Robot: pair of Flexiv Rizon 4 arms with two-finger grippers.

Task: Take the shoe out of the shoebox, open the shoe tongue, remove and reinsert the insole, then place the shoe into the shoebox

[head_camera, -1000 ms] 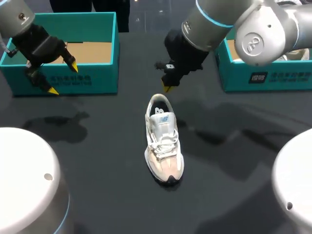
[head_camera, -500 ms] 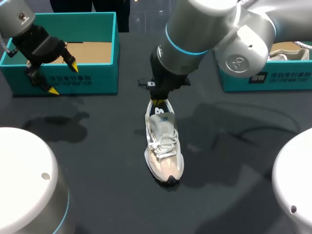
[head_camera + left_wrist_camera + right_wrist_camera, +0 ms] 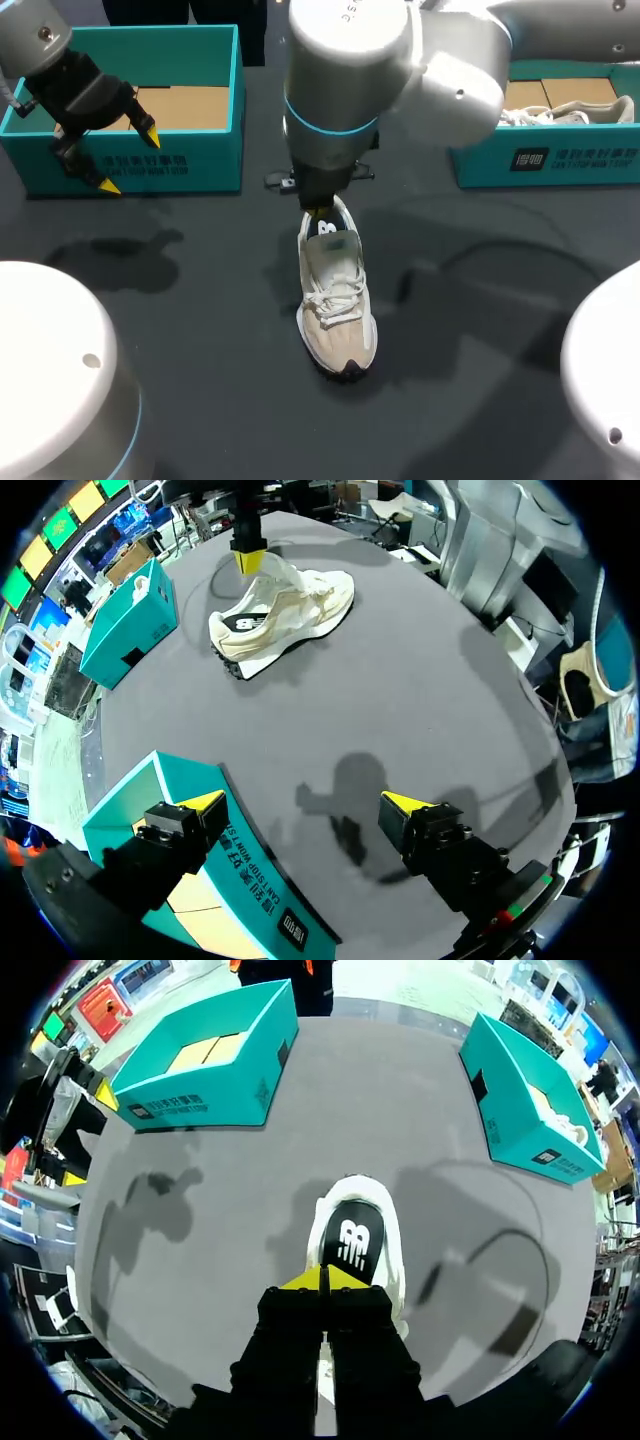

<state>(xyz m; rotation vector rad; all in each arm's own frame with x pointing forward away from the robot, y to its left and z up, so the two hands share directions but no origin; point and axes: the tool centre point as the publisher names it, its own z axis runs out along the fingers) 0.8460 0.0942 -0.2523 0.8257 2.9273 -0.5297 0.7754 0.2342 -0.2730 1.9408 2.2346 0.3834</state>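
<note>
We judge the opening step in hand: right gripper point(image 3: 318, 212), tips pressed together, at the heel of the white-and-beige mesh sneaker point(image 3: 337, 300), frame centre; next, push under its tongue point(image 3: 331, 246); left gripper point(image 3: 128, 160) wide, upper left

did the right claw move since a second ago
Yes. The right claw came from behind the shoe, where it was clear of it, toward the shoe and now sits at its heel opening.

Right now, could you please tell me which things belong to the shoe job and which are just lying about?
Job: shoe, insole, empty shoebox, right gripper.
Lying about: second shoebox, spare shoe inside it.
</note>
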